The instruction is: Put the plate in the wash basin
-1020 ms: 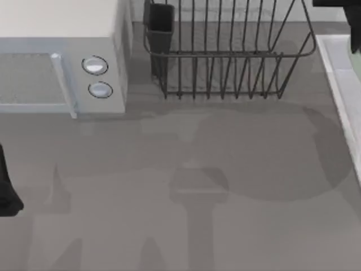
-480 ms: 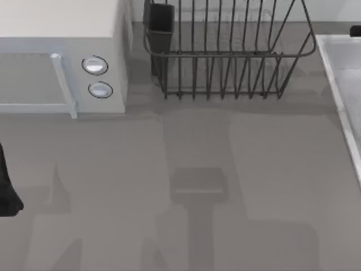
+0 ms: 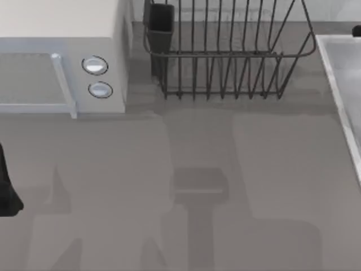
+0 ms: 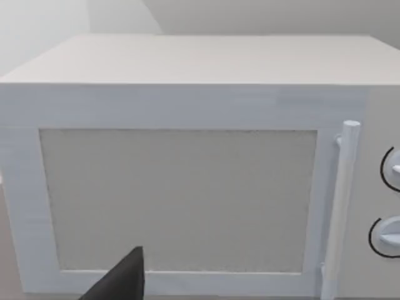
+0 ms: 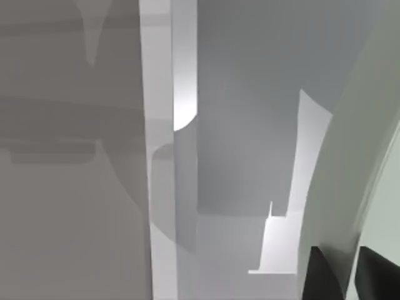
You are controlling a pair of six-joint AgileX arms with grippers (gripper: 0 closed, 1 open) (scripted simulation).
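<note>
Pale mint-green, the plate [image 5: 375, 156] was seen in the right wrist view, its rim gripped between the dark fingertips [image 5: 325, 275] of the right gripper [image 5: 353, 275], inside the basin [image 3: 345, 84]. The basin lay at the table's [image 3: 225, 180] right edge, its pale raised rim running beside the grey tabletop. The left arm [image 3: 7, 186] was parked at the table's left edge; whether its gripper [image 4: 122, 278] was spread or pressed together could not be told. A white microwave [image 3: 62, 62] stood at the far left and a dark wire rack [image 3: 225, 51] beside it. No writing or brand was legible anywhere.
</note>
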